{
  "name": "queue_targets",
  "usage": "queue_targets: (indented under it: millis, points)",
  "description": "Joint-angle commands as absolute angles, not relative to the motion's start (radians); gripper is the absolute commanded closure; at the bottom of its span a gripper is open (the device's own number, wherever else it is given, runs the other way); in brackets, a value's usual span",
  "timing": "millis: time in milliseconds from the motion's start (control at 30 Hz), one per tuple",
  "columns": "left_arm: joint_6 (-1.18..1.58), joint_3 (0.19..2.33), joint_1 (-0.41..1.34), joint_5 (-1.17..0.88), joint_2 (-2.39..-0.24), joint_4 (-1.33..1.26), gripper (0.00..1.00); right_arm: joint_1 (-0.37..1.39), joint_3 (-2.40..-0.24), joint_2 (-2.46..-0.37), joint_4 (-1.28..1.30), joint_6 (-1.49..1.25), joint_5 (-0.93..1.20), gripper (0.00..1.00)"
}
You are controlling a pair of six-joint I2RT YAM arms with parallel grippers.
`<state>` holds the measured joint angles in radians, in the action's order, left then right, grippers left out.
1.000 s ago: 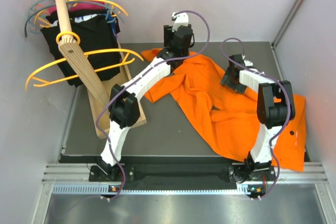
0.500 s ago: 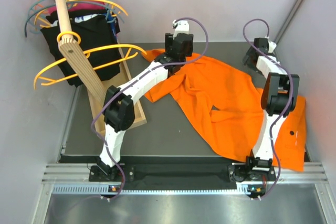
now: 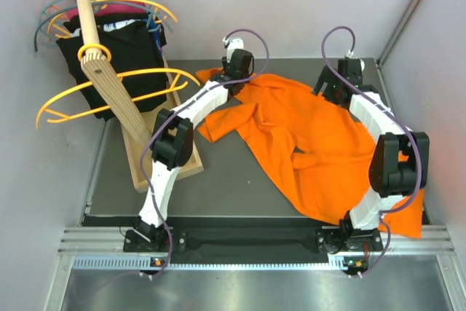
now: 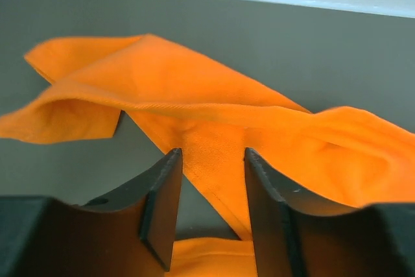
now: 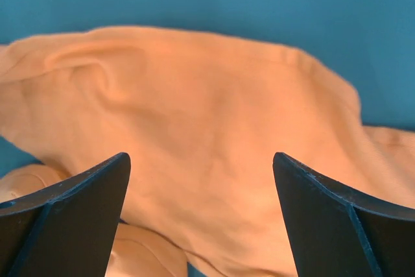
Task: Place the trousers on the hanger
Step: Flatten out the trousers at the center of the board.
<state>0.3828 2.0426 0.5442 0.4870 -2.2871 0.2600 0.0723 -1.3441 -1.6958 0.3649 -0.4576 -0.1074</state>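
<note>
Top external cam: the trousers [image 3: 313,136] lie spread & rumpled on the table [image 3: 218,180], running from a far-left corner of cloth down to the near right, where they reach the table's edge by my right arm's base. My left claw [image 3: 234,74] sits over the trousers' far-left part. My right claw [image 3: 328,87] is at their far-right edge. Both are on the trousers' far side, w/ a broad stretch of orange between them.

Left wrist cam: my left claw [image 4: 211,155] is narrowed to approx half, fingers [image 4: 162,199] apart. The trousers lie below and beyond the tips, w/ no cloth in the gap. Just beyond the tips the cloth stands up in a ridge, w/ a flap off to one side.

Right wrist cam (colours off, cloth looks pale, table blue-green): my right claw [image 5: 201,157] is spread wide w/ nothing held, and the trousers fill the view beyond the tips.

The hanger [image 3: 164,70] is off to the left of the trousers, its ring round a slanted wooden pole [image 3: 116,100], raised off the table. One curved tip comes near the trousers' far-left corner in the top view. The trousers aren't on it. Black clothes [image 3: 124,49] & more hangers, coral and teal, hang higher on the pole, further from the trousers.
</note>
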Motion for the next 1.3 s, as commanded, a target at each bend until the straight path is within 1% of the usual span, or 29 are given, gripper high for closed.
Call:
queue_targets:
  millis: [0,33,67,100,133,200,233,267,367,400,467,500,533,600,633,733,833,867,933,1000,1133,1233,1267]
  points:
    - [0.463,2.088,0.512,0.462,-2.313,0.261,0.56,0.084,-1.299,-1.684,0.357,-0.488,-0.029,0.09]
    - [0.472,2.076,0.506,0.478,-2.315,0.265,0.6,0.09,-1.292,-1.681,0.357,-0.491,-0.028,0.09]
    - [0.483,2.066,0.506,0.497,-2.316,0.278,0.69,0.103,-1.287,-1.683,0.351,-0.494,-0.02,0.09]
    - [0.495,2.051,0.508,0.518,-2.312,0.281,0.72,0.109,-1.278,-1.692,0.347,-0.506,-0.011,0.09]
    - [0.506,2.008,0.512,0.534,-2.306,0.279,0.73,0.112,-1.278,-1.701,0.342,-0.511,-0.005,0.09]
    - [0.48,1.935,0.531,0.563,-2.258,0.188,0.73,0.129,-1.289,-1.726,0.344,-0.523,0.034,0.09]
    - [0.457,1.854,0.535,0.555,-2.228,0.139,0.72,0.135,-1.293,-1.736,0.344,-0.523,0.037,0.09]
    - [0.439,1.835,0.538,0.555,-2.223,0.102,0.72,0.149,-1.302,-1.744,0.345,-0.523,0.04,0.09]
    - [0.459,1.876,0.532,0.586,-2.258,0.164,0.74,0.163,-1.322,-1.775,0.35,-0.528,0.051,0.08]
    - [0.469,1.9,0.526,0.594,-2.275,0.213,0.76,0.164,-1.321,-1.784,0.351,-0.535,0.054,0.09]
    - [0.462,1.936,0.509,0.609,-2.307,0.219,0.79,0.169,-1.315,-1.787,0.353,-0.54,0.058,0.09]
    - [0.442,1.925,0.506,0.611,-2.309,0.195,0.8,0.172,-1.31,-1.789,0.351,-0.541,0.06,0.09]
    - [0.41,1.875,0.505,0.609,-2.307,0.067,0.82,0.175,-1.305,-1.789,0.354,-0.538,0.063,0.09]
    - [0.321,1.842,0.502,0.617,-2.318,-0.05,0.86,0.176,-1.29,-1.787,0.354,-0.534,0.063,0.09]
    - [0.315,1.877,0.493,0.621,-2.351,-0.048,0.89,0.176,-1.287,-1.787,0.354,-0.529,0.066,0.08]
    - [0.322,1.965,0.462,0.632,-2.423,-0.017,0.9,0.176,-1.27,-1.781,0.354,-0.52,0.054,0.08]
    - [0.348,2.002,0.428,0.607,-2.471,-0.008,0.9,0.175,-1.25,-1.776,0.351,-0.515,0.045,0.08]
    - [0.347,2.012,0.422,0.609,-2.485,-0.015,0.92,0.178,-1.243,-1.778,0.351,-0.514,0.043,0.08]
    - [0.313,2.022,0.403,0.611,-2.519,-0.073,0.96,0.176,-1.233,-1.779,0.339,-0.511,0.046,0.08]
    - [0.215,2.039,0.39,0.604,-2.548,-0.188,1.0,0.178,-1.23,-1.778,0.337,-0.512,0.054,0.08]
    - [0.08,2.235,0.351,0.609,-2.682,-0.255,1.0,0.186,-1.218,-1.752,0.341,-0.512,0.061,0.08]
    - [0.041,2.298,0.308,0.62,-2.718,-0.362,1.0,0.192,-1.206,-1.73,0.348,-0.505,0.07,0.08]
    - [0.057,2.301,0.298,0.577,-2.717,-0.386,1.0,0.193,-1.207,-1.727,0.357,-0.493,0.071,0.08]
